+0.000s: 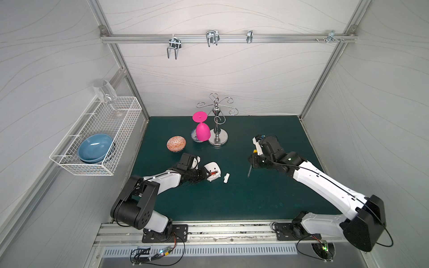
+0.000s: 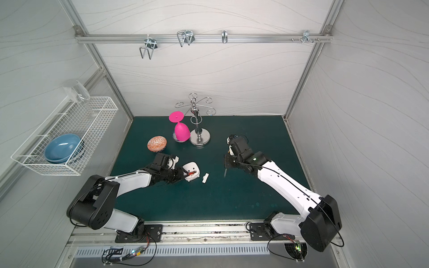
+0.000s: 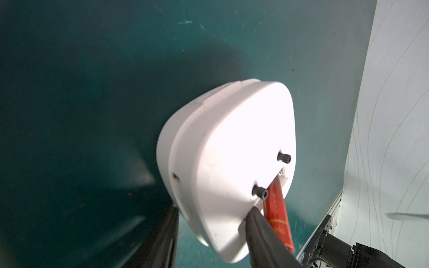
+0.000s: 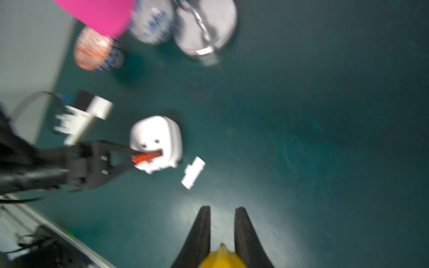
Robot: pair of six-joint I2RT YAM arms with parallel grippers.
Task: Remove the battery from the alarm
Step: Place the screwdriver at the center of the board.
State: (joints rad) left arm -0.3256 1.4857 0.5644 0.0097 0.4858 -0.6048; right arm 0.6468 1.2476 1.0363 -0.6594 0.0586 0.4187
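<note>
Lying back-up on the green mat (image 1: 232, 204), left of centre, the alarm (image 1: 212, 167) shows in both top views with the battery (image 1: 213, 173) slanting out of its open compartment. The left gripper (image 1: 207, 174) reaches it from the left, and a small white cover piece (image 1: 226, 178) lies just to its right. The screwdriver (image 1: 249, 171) hangs below the right arm, well apart on the right.

From the left wrist, the jaws stand apart. One of the fingers (image 3: 262, 229) lies over the alarm's back, right beside the battery (image 3: 277, 213), and the other sits past the casing's edge (whether either presses, I cannot tell). One end of the battery sits in the slot, by two dark knobs (image 3: 284, 158).

From the right wrist, blurred, the right gripper (image 4: 222, 208) is clamped on the screwdriver's yellow handle. The battery (image 4: 146, 157) shows beside the left fingers.

Nothing pins the light alarm, so a pull on the battery could drag the whole clock along instead of freeing the cell. The battery is smooth and round, so a loose or off-centre pinch could let it slip, drop back into the slot or roll away across the mat.
</note>
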